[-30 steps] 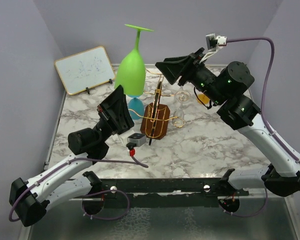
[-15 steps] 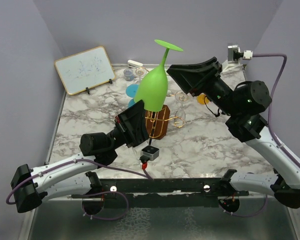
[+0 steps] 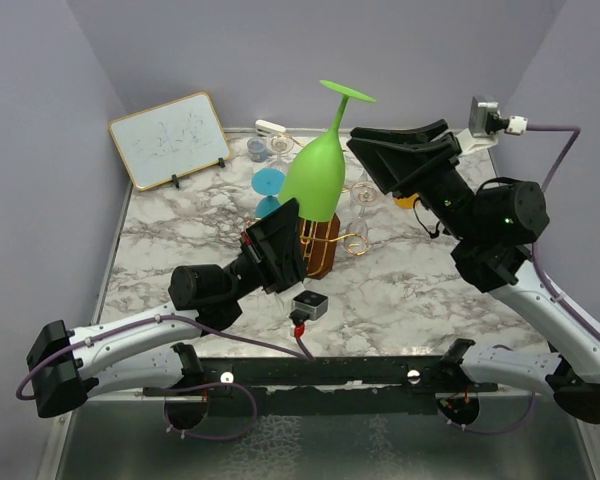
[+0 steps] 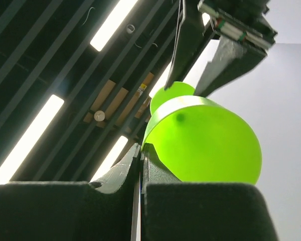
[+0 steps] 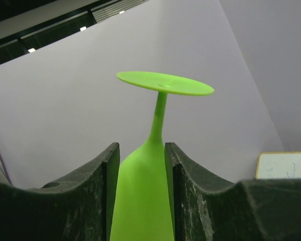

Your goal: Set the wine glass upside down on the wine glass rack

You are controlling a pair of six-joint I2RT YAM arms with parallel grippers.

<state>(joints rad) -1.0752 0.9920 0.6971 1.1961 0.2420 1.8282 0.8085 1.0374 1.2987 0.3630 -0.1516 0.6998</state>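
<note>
Left gripper (image 3: 288,212) is clamped on the inverted wine glass (image 3: 315,178) above the wine glass rack (image 3: 323,252), while right gripper (image 5: 140,145) is set part-open beside its bowl, not gripping it.

The table (image 3: 400,290) has a grey-veined white marble top. A small whiteboard (image 3: 170,139) leans on its stand at the far left corner. Near the middle stands the wine glass rack (image 3: 320,252) on its brown wooden base, with a blue glass (image 3: 268,183) behind it and a clear glass (image 3: 362,193) just beside it. An orange object (image 3: 408,200) sits further right, mostly hidden. A few small items (image 3: 268,140) cluster at the far edge.
</note>
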